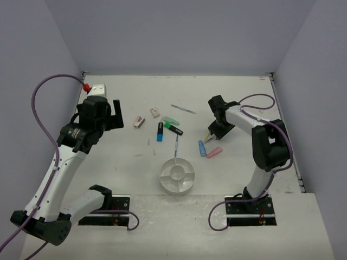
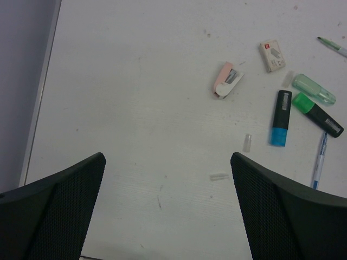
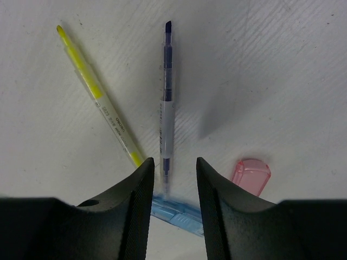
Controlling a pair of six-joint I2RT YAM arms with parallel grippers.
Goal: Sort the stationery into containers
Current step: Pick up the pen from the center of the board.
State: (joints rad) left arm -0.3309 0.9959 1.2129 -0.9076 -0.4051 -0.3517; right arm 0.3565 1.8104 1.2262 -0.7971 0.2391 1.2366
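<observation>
Holds left gripper (image 2: 167, 160) spread wide over open tabletop (image 2: 135, 97) by its edge; straddles dark pen (image 3: 167, 108) with right gripper (image 3: 174, 162), pinch unclear, pen-end blurred.

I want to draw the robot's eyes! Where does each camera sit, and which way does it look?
Top external: above and behind the arms, looking down at the table, both whole arms and the white dish.
Left wrist: on the left arm, looking down past the left gripper at the black-and-blue highlighter.
Right wrist: on the right arm, close over the table, the right gripper either side of a purple pen.
Shared: top and left wrist show that highlighter; top and right wrist show the pink highlighter.
</observation>
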